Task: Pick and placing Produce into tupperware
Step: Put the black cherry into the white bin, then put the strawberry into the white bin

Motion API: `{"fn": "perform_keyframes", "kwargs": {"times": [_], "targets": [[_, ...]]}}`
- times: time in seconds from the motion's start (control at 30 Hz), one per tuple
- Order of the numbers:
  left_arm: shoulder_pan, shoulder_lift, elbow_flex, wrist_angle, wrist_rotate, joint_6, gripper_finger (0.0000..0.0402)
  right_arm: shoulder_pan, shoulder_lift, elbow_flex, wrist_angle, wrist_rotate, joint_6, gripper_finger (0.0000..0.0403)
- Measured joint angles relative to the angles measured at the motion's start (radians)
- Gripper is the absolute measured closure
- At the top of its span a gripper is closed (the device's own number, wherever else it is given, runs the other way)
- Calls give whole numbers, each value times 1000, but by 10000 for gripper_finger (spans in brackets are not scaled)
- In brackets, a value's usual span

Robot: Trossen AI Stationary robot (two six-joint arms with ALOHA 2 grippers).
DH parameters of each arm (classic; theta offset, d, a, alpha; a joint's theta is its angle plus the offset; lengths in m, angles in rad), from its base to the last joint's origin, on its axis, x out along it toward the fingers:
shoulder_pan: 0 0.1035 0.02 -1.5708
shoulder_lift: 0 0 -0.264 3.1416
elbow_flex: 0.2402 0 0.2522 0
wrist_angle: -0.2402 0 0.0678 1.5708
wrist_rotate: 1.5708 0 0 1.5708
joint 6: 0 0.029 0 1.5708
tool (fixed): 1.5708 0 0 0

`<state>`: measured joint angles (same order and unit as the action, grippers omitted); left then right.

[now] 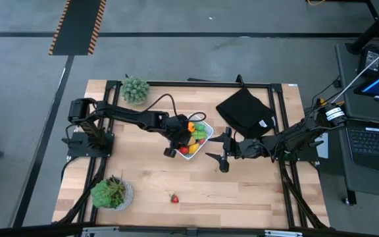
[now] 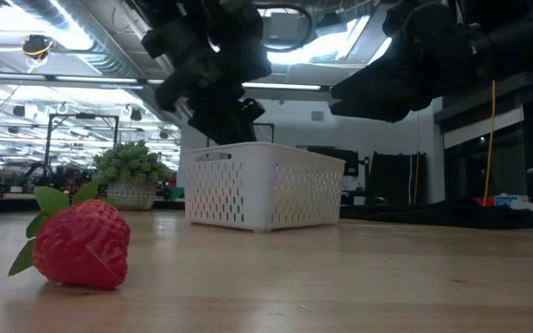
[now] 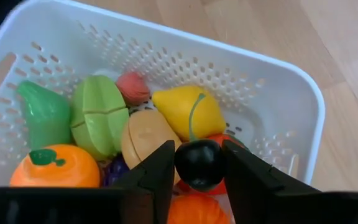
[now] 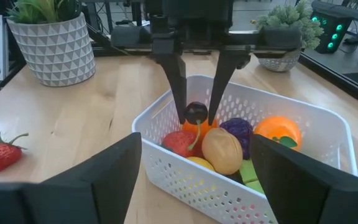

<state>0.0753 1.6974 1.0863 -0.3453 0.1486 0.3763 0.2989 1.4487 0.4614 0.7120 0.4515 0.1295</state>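
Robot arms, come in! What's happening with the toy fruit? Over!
Left gripper over the white basket, dark round fruit between its fingers. Right gripper open, waiting beside it. Strawberry on the table. Nothing blocking.

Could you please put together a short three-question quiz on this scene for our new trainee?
1. True or false: the left claw is over the white container.
2. What does that claw have between its fingers? A) an orange B) a dark round fruit C) nothing
3. Which produce piece lies on the table outside the container?

Key:
1. True.
2. B, the dark round fruit.
3. The strawberry; the right claw waits open beside the container.
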Motion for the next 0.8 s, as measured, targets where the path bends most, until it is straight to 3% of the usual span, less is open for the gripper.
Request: {"fn": "perform_keyframes", "kwargs": {"times": [0.17,0.43,0.8], "targets": [[0,8,0,-24,0,-1,260,0,0,0,1,0,4,103],[0,-1,0,-31,0,-7,266,0,0,0,1,0,5,103],[0,-251,-1,-19,0,0,283,0,0,0,5,0,25,103]]}}
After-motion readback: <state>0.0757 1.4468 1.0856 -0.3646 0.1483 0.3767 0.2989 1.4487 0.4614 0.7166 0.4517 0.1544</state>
